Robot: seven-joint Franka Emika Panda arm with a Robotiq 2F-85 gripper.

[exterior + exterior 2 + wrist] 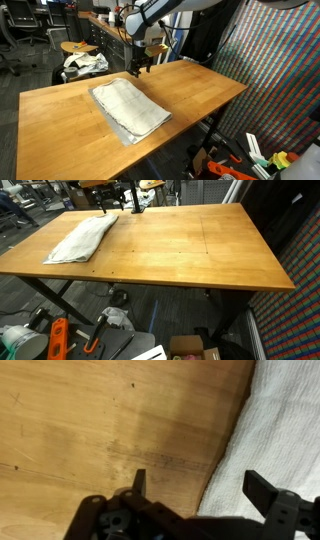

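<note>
A folded white towel (128, 107) lies flat on the wooden table (190, 95); it shows in both exterior views (82, 238). My gripper (141, 64) hangs just above the towel's far edge, near the table's back side, also seen in an exterior view (113, 207). In the wrist view the gripper (198, 490) is open and empty. One finger is over bare wood, the other over the towel (285, 430). The towel's edge runs between the fingers.
A stool with a crumpled cloth (84, 62) stands beyond the table. Boxes and tools (60, 338) lie in front of the table. A patterned screen (275, 70) stands beside the table.
</note>
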